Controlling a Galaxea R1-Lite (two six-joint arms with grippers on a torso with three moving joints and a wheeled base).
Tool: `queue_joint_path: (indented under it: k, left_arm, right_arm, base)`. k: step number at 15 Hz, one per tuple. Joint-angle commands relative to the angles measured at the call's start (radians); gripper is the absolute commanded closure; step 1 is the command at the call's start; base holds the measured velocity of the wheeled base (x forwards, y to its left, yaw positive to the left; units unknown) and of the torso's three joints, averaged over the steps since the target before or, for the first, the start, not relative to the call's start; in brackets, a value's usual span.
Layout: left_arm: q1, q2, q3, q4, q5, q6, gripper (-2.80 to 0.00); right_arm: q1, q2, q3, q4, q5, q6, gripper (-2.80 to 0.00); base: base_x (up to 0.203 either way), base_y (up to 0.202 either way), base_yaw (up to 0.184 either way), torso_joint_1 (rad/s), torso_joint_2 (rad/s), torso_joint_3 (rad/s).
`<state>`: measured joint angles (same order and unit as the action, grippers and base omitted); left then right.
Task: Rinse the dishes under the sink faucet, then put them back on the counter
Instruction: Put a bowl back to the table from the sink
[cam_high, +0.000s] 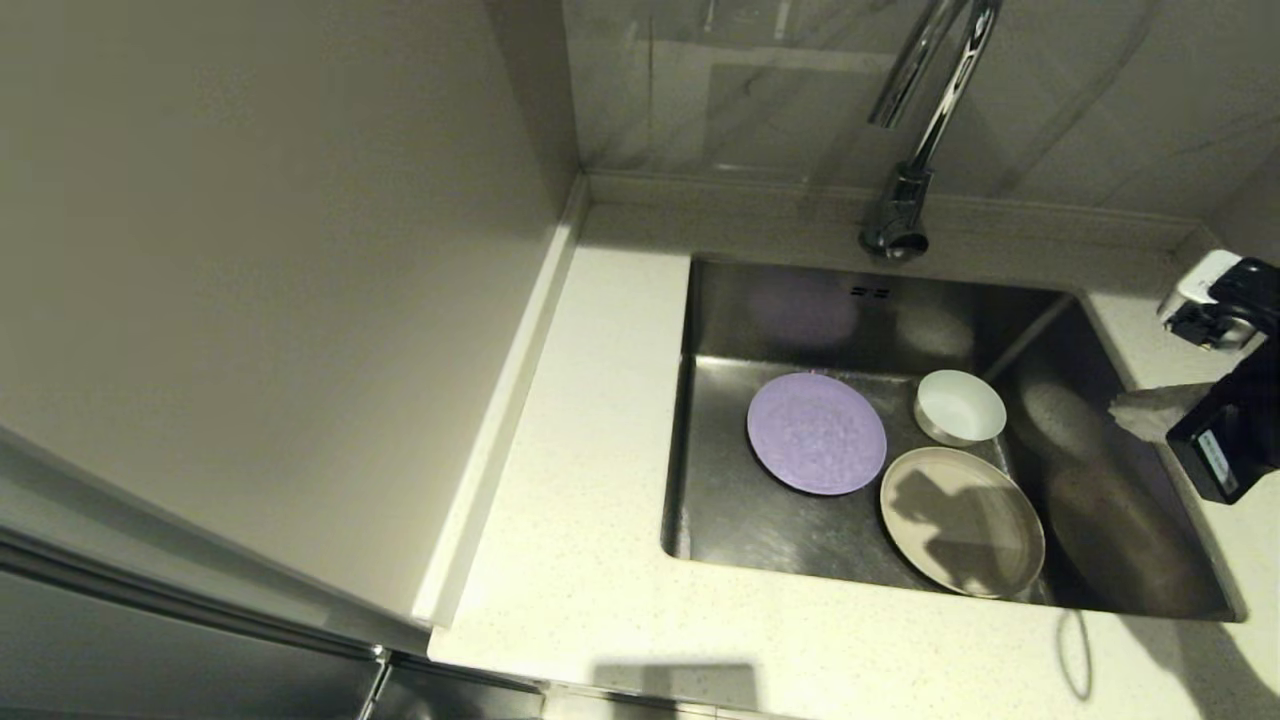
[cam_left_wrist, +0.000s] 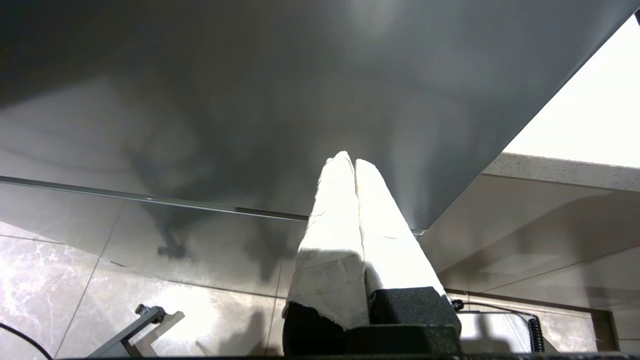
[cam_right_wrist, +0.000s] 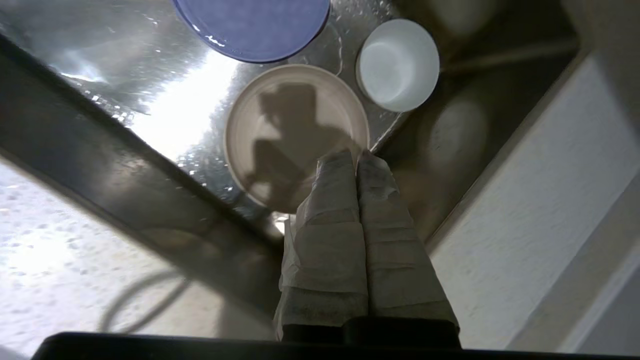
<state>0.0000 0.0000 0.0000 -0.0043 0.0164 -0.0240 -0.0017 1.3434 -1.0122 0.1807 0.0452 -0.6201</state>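
Lilac plate (cam_high: 816, 432), cream plate (cam_high: 962, 521) and white bowl (cam_high: 960, 407) lie in the steel sink (cam_high: 720, 500); right gripper (cam_right_wrist: 356, 159) hovers above, fingers together; left gripper (cam_left_wrist: 348, 161) likewise closed.

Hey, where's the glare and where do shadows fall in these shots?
Right wrist view: bright glare on the wet sink floor, and the right pincer shadows the cream plate. Head view: same shadow on that plate. Left wrist view: left pincer brightly lit, dim panel behind.

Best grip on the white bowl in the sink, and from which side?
Pinch the white bowl by its raised rim, from above, one finger inside and one outside. It sits upright and open-topped in the sink. The shut right pincer, above the cream plate, is nearest.
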Motion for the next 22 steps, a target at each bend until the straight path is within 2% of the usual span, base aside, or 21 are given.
queue_joint_path:
  k: [1,3,4,6,11,16,22]
  left_arm:
    - [0.000,-0.002,0.000,0.000,0.000,-0.001,0.00]
    - [0.000,-0.002,0.000,0.000,0.000,-0.001,0.00]
    - [0.000,-0.002,0.000,0.000,0.000,-0.001,0.00]
    - [0.000,-0.002,0.000,0.000,0.000,-0.001,0.00]
    - [0.000,-0.002,0.000,0.000,0.000,-0.001,0.00]
    - [0.000,-0.002,0.000,0.000,0.000,-0.001,0.00]
    - [0.000,-0.002,0.000,0.000,0.000,-0.001,0.00]
  right_arm:
    - [0.000,0.081,0.005,-0.045,0.001,-0.033,0.00]
    - [0.001,0.190,-0.016,-0.124,0.001,-0.045,-0.07]
    - [0.001,0.244,-0.038,-0.156,0.002,-0.046,-2.80]
    - [0.000,0.348,-0.124,-0.186,0.008,-0.035,-2.80]
    - [-0.023,0.565,-0.373,-0.169,0.016,0.119,-2.80]
    - [-0.048,0.752,-0.502,-0.124,0.007,0.230,-2.80]
    - [-0.053,0.928,-0.602,-0.177,0.006,0.246,-2.80]
  base:
    - [0.000,0.000,0.000,0.000,0.00,0.000]
    - [0.000,0.000,0.000,0.000,0.00,0.000]
    - [0.000,0.000,0.000,0.000,0.00,0.000]
    - [0.000,0.000,0.000,0.000,0.00,0.000]
    - [0.000,0.000,0.000,0.000,0.00,0.000]
    - [0.000,0.000,0.000,0.000,0.00,0.000]
    - [0.000,0.000,0.000,0.000,0.00,0.000]
